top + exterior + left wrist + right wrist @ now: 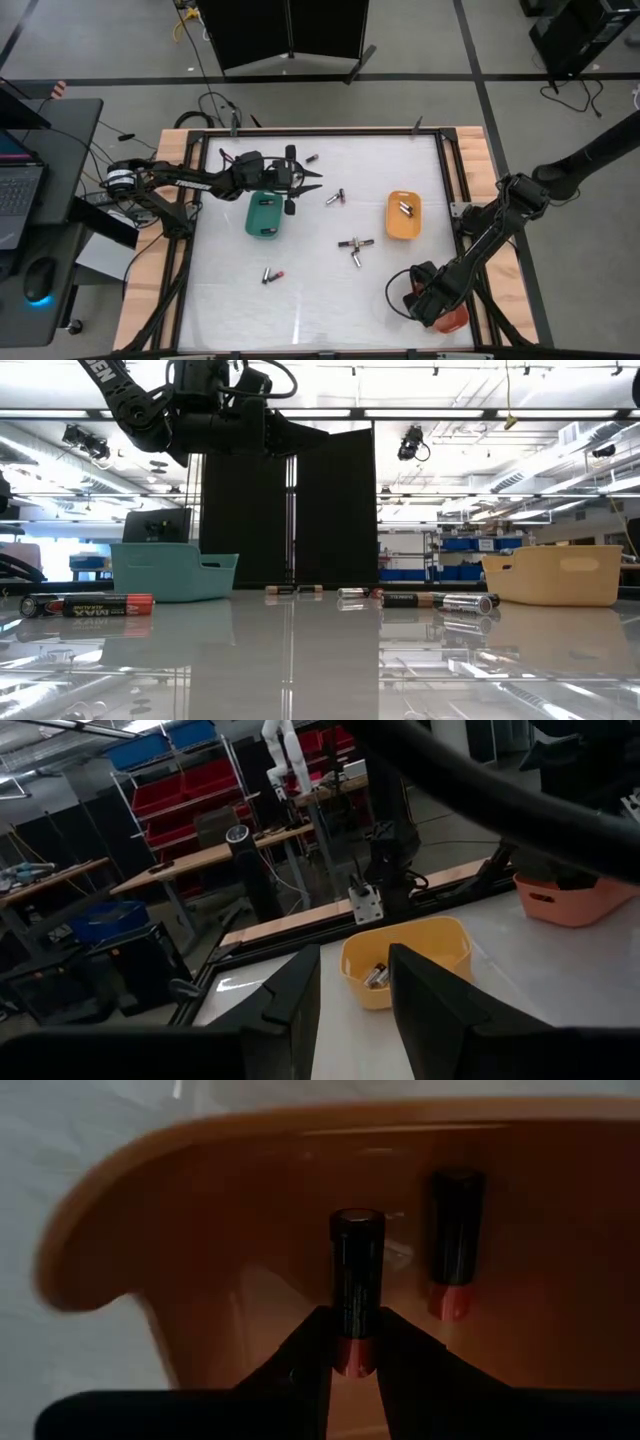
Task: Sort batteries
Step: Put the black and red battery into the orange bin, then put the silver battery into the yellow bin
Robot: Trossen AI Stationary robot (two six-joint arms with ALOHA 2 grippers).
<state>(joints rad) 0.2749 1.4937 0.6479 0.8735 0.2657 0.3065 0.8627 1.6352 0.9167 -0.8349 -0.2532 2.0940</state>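
Glossy white table [320, 300] with wooden edges; smooth plastic trays [403, 216]; shiny-bodied batteries [88, 604].

You had dark, red-ended batteries [355, 246] lying scattered on the table [320, 310]; one battery [356, 1285] stood pinched over the red tray [250, 1200].

From overhead, your right gripper [428, 300] covers most of the red tray [452, 319] near the tabletop's front right corner. The loose batteries [355, 244] at mid-table appear too small to distinguish their sizes.
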